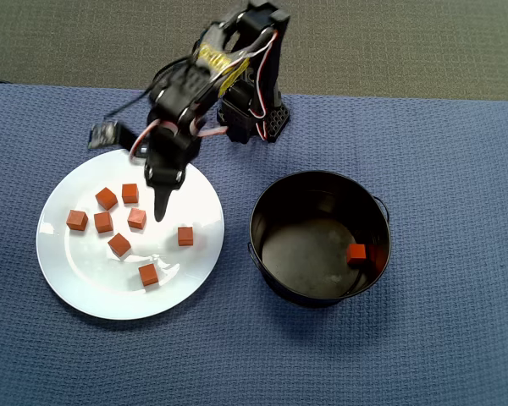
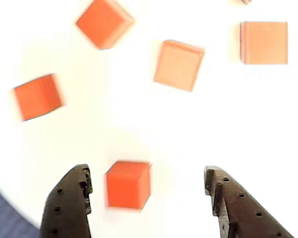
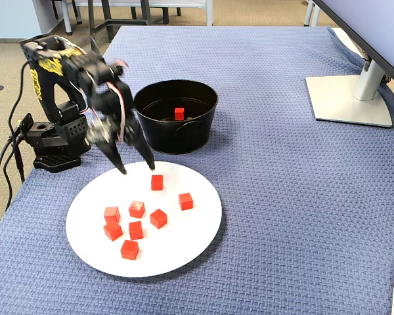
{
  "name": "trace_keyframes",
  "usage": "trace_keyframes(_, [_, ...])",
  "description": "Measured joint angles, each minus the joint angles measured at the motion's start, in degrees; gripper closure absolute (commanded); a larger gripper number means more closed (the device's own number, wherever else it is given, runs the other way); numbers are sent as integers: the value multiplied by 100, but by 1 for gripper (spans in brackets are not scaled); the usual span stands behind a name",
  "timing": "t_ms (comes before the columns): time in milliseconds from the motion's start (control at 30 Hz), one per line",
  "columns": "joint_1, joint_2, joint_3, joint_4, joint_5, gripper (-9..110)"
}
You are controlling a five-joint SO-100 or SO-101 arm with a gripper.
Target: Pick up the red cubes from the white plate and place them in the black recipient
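In the overhead view, 8 cubes [image 1: 118,224] lie on the plate [image 1: 85,283]; the pot [image 1: 319,238] stands right of the plate, 1 cube [image 1: 356,253] inside, the arm's base [image 1: 267,118] behind.

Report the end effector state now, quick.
End effector: open, holding nothing, fingers spread over the white plate with one red cube between them, close to the finger on the left in the wrist view.

Bare cloth [image 1: 237,338] between plate [image 1: 68,288], pot [image 1: 262,254]
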Motion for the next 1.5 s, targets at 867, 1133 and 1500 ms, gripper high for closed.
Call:
trace_keyframes(867, [-1266, -1178, 431, -888, -615, 80])
trace_keyframes(1133, [-1239, -1178, 422, -976, -378, 98])
trace_keyframes(1500, [-1072, -1046, 272, -940, 62, 102])
